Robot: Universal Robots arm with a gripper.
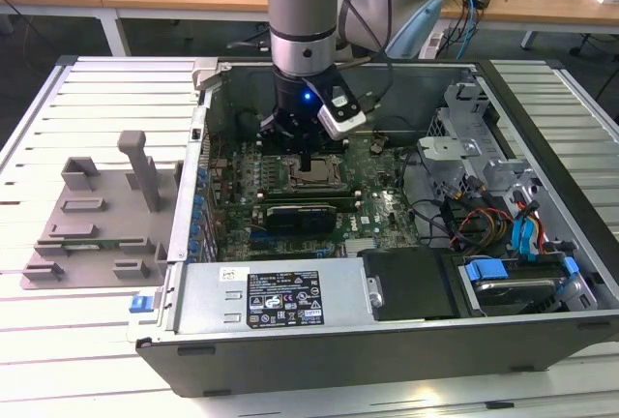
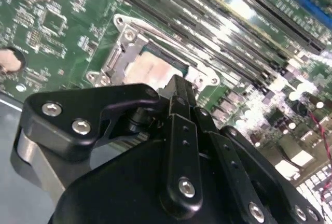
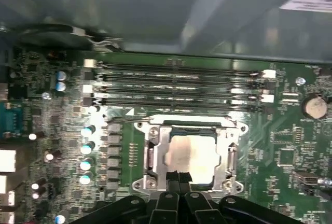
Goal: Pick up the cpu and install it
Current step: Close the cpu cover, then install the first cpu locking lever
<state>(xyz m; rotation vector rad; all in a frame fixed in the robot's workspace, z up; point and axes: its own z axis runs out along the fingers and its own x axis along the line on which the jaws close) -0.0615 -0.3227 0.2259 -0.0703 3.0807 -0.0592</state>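
Observation:
The cpu (image 3: 193, 152) lies flat inside the metal socket frame (image 3: 153, 154) on the green motherboard, its pale silvery top facing up. It also appears in the second wrist view as a pale square (image 2: 150, 71) within the frame. My gripper (image 3: 178, 178) is shut, its two black fingers pressed together with nothing between them, and the tips sit at the cpu's near edge. In the exterior view the gripper (image 1: 306, 161) hangs straight down over the socket frame (image 1: 316, 180) inside the open computer case (image 1: 387, 350).
Memory slots (image 3: 176, 86) run beside the socket. A long black card (image 1: 302, 216) lies just in front of it. Cables and a drive bay with blue tabs (image 1: 517, 273) fill the case on the exterior view's right. A grey fixture tray (image 1: 92, 220) rests on the slatted table.

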